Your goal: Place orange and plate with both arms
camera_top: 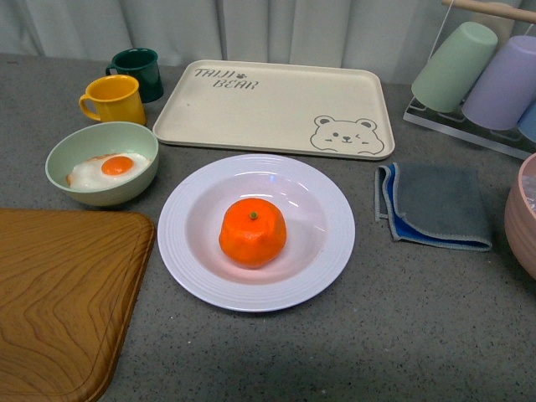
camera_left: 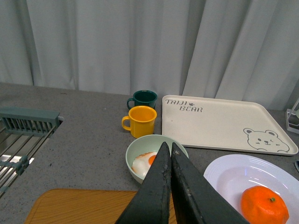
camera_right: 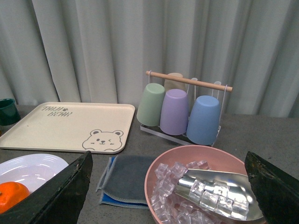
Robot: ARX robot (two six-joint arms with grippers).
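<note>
At the middle of the speckled grey bench, the dimpled orange sits in the glossy, ring-rimmed white plate. The left claw is clenched on nothing; the right claw gapes wide, empty.

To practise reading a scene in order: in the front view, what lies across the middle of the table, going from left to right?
green bowl → white plate holding the orange → folded cloth → pink bowl
</note>
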